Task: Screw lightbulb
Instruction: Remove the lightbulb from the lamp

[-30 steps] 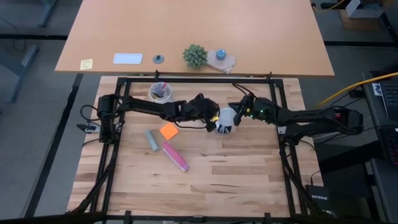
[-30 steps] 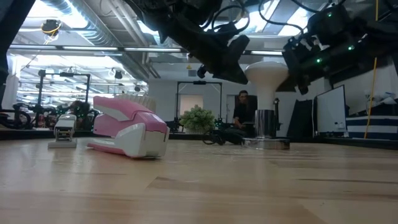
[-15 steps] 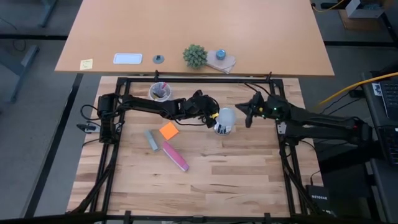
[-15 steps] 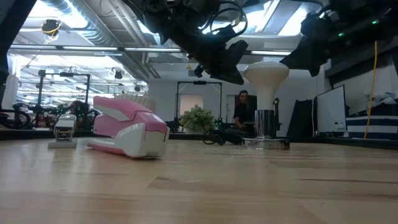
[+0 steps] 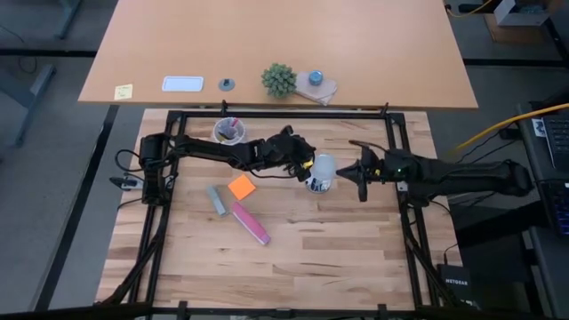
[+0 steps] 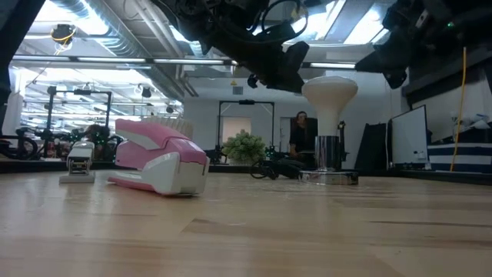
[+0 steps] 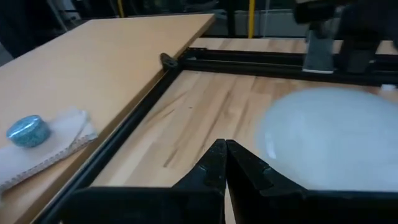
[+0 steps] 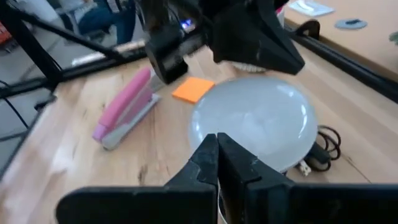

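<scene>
near the middle of the table (image 5: 302,258) the lightbulb (image 5: 322,171) stands upright in its metal socket (image 6: 327,164). left gripper (image 5: 306,165) just beside it, right gripper (image 5: 360,172) near it, both with fingers together, holding nothing. screwing looks about done.

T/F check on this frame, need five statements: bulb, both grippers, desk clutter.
1. The lightbulb stands upright in the metal socket. True.
2. The right gripper is clamped on the bulb. False: it is shut but beside the bulb, holding nothing.
3. The left gripper has its fingers shut. True: in the left wrist view they meet at the tips.
4. The pink stapler sits on the tan desk next to the plant. False: it lies on the wooden worktable, near the orange sticky pad.
5. The cup of pens is tipped over. False: it stands upright near the table's back edge.
</scene>
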Robot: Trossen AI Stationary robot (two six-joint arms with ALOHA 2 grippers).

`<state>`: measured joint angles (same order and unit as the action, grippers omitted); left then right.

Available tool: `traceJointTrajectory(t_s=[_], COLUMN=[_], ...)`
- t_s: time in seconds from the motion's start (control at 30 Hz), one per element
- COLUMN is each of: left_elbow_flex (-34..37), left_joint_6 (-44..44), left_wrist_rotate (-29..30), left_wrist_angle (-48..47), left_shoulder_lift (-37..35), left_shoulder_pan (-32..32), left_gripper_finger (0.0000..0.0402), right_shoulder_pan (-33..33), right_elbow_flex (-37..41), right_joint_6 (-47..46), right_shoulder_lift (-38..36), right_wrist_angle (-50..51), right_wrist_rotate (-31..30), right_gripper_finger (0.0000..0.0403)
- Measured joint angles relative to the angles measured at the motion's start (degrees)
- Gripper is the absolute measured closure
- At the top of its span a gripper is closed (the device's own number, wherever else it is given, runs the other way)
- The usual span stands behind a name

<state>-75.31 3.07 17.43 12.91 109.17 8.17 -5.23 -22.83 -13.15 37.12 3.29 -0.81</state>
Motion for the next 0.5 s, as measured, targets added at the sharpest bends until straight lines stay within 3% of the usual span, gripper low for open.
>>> traceJointTrajectory(t_s=[0.27,0.5], left_elbow_flex=[0.0,0.0], left_joint_6=[0.0,0.0], left_wrist_rotate=[-1.1,-0.6], left_wrist_angle=[-0.3,-0.7], left_shoulder_lift=[0.0,0.0], left_shoulder_pan=[-0.9,-1.4], left_gripper_finger=[0.0401,0.0401], right_shoulder_pan=[7.4,9.1], right_elbow_flex=[0.0,0.0], right_joint_6=[-0.5,-0.8], right_shoulder_lift=[5.0,9.0], right_wrist_angle=[-0.2,-1.0], right_wrist_rotate=[-8.7,-14.3], right_gripper_finger=[0.04,0.04])
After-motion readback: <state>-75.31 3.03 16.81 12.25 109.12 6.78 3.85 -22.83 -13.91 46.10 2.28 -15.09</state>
